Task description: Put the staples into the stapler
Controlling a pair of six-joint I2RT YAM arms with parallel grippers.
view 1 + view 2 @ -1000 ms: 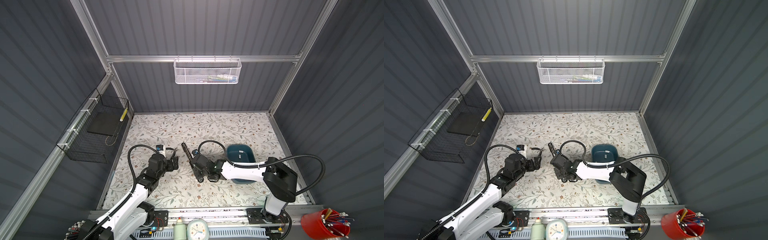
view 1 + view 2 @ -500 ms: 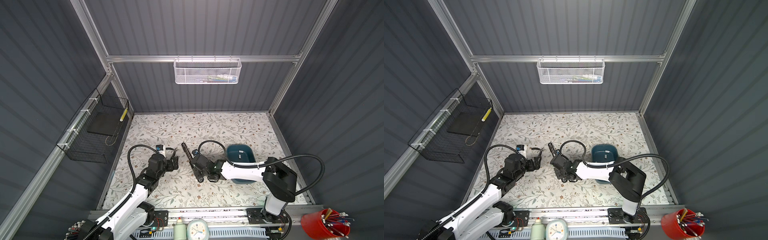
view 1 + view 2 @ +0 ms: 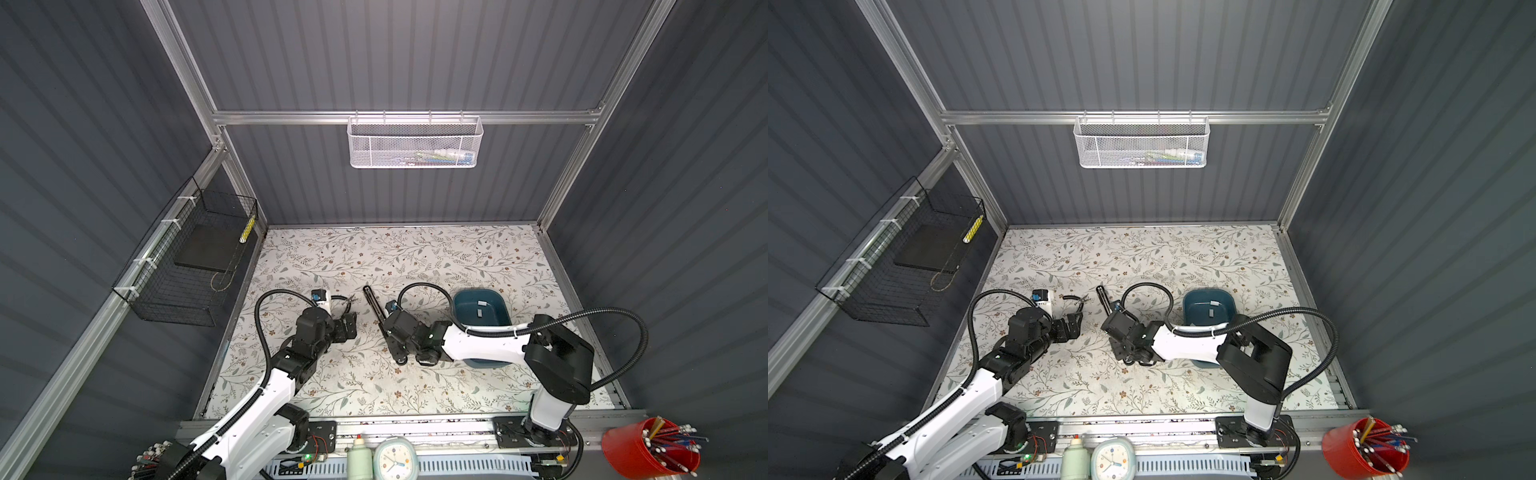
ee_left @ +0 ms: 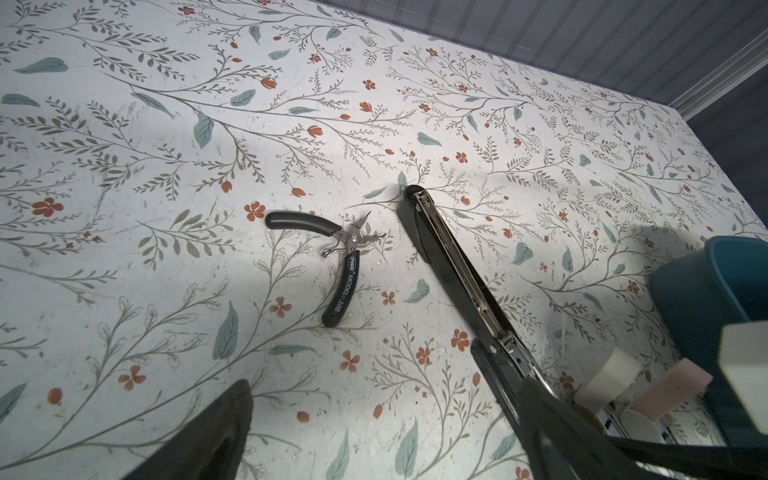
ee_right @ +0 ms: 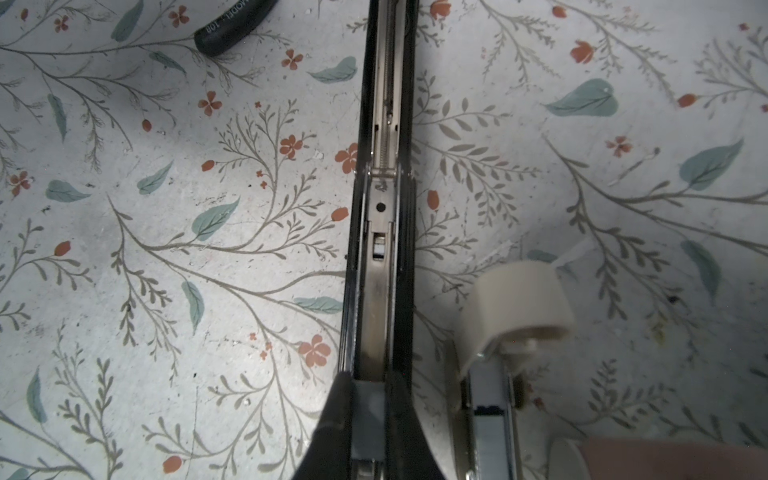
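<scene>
Nothing had visibly shifted since the earlier frames; both arms, stapler and tub kept their places. Floral-patterned table (image 3: 415, 257), bearing all items. Teal tub (image 3: 494, 318), at the right, partly under the right arm. Black stapler (image 3: 374, 307), opened out flat near the table's middle, metal magazine facing up. Left gripper (image 3: 349, 326), jaws spread wide, empty, low beside the pliers. Right gripper (image 5: 368, 386), fingers drawn together on a grey staple strip (image 5: 368, 409), directly over the stapler's magazine. Black-handled pliers (image 4: 345, 266), lying open between left gripper and stapler. Staples (image 3: 479, 312), two small grey strips loose inside the tub.
</scene>
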